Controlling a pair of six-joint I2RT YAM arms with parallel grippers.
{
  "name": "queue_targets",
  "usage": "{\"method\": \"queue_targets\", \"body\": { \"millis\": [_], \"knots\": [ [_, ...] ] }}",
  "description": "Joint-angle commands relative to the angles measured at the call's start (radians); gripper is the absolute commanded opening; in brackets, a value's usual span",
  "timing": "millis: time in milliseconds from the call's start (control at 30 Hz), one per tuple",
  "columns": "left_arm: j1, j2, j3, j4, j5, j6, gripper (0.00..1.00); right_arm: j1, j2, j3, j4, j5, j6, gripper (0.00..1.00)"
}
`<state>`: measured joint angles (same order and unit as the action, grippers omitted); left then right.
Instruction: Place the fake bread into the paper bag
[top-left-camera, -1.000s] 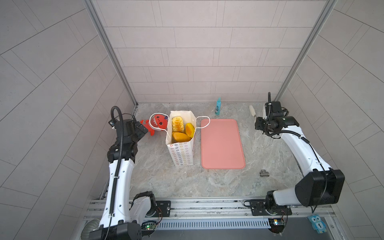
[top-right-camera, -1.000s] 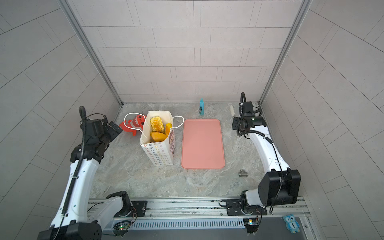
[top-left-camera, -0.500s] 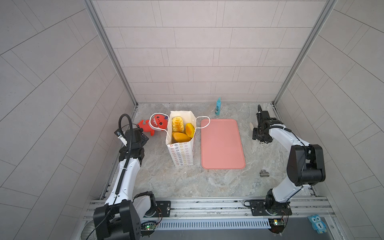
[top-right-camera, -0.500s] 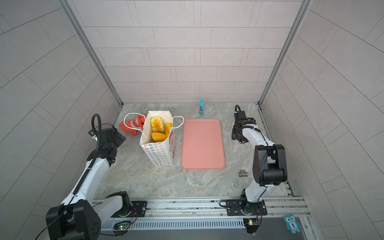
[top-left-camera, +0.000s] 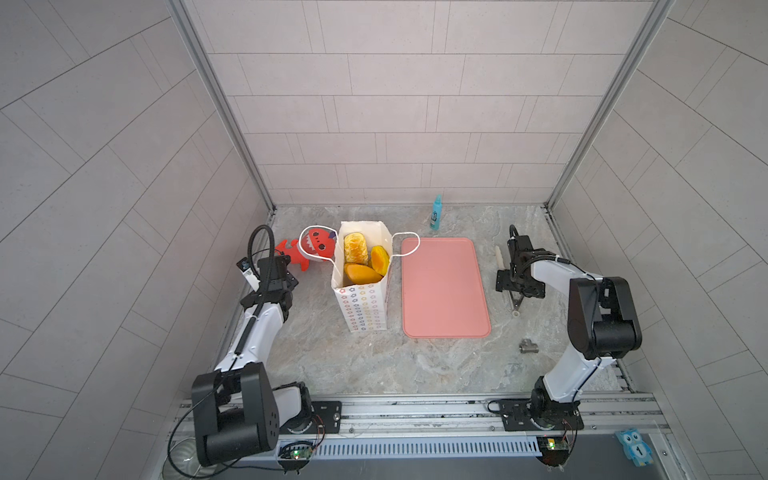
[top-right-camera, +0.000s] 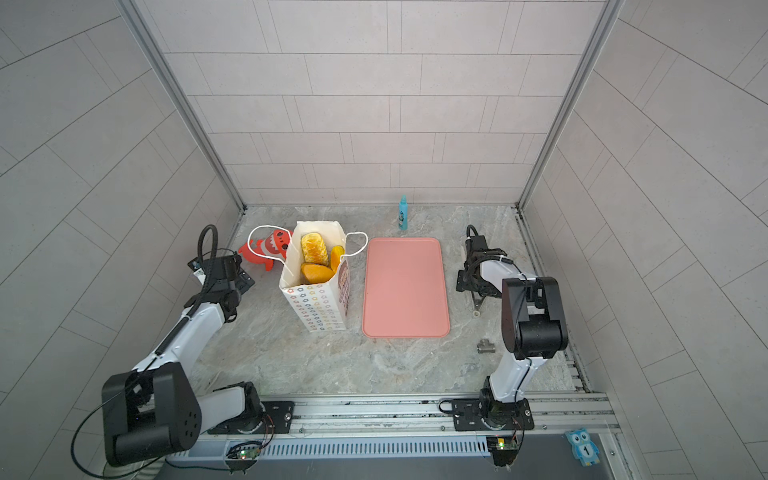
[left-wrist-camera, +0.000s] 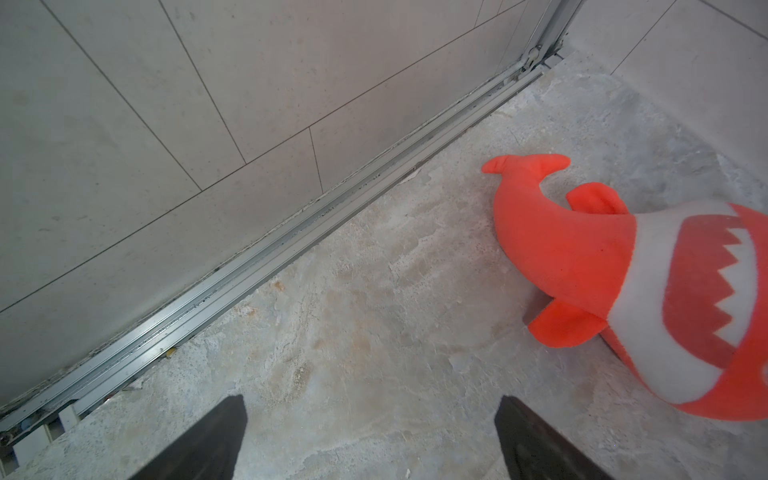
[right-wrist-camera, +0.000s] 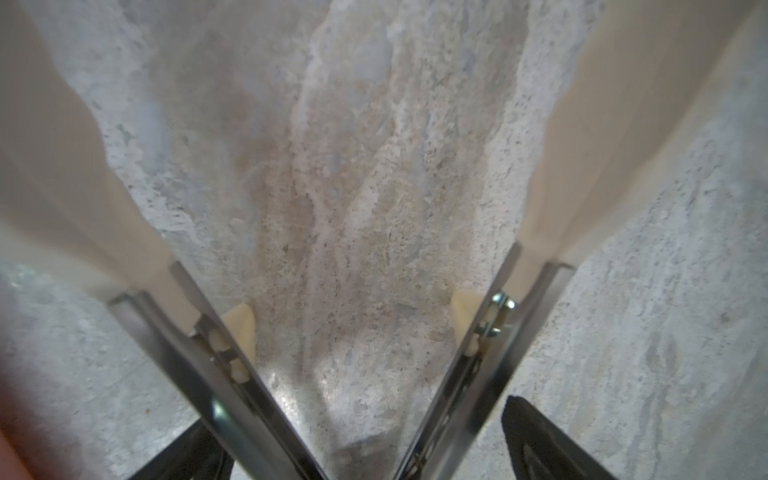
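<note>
The only sign I can read is a black "1" on the belly of a small blue owl tag (top-left-camera: 634, 449). It sits well apart from the right gripper (top-left-camera: 518, 287), back past that arm's base. The print on the blue bottle (top-left-camera: 436, 212), beyond that gripper, is too small to read.

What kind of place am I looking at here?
Probably a robot lab test cell: left arm and right arm bolted to a metal rail, plain panel walls boxing in the table, and fake bread in a paper bag.

Soft, even light from above fills both top views; shadows beside the bag (top-left-camera: 365, 307) are faint, wall lines (top-left-camera: 104, 149) bow at the edges. The right wrist view is blurry, tongs (right-wrist-camera: 208, 390) glinting, cream tips smeared.
</note>
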<state>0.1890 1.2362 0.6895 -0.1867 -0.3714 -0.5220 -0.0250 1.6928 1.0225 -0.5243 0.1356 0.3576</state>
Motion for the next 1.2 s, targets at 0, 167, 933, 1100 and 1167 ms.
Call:
{"method": "queue_targets", "body": {
  "millis": [0,167,933,1100,1167],
  "knots": [
    [-0.042,0.030,-0.012,0.056,-0.062,0.024,1.00,-0.004,-0.076,-0.035,0.058,0.080,0.027,0.99],
    [-0.120,0.084,-0.051,0.160,-0.133,0.067,1.00,0.005,-0.248,-0.168,0.254,0.191,0.028,0.99],
    [-0.249,0.260,-0.352,1.125,-0.137,0.411,1.00,0.109,-0.109,-0.719,1.622,0.147,-0.350,0.99],
    [-0.257,0.263,-0.251,0.922,-0.074,0.426,1.00,0.117,-0.106,-0.694,1.578,0.216,-0.338,0.99],
    [-0.257,0.314,-0.253,0.997,-0.075,0.442,1.00,0.117,-0.108,-0.678,1.542,0.244,-0.328,0.99]
  ]
}}
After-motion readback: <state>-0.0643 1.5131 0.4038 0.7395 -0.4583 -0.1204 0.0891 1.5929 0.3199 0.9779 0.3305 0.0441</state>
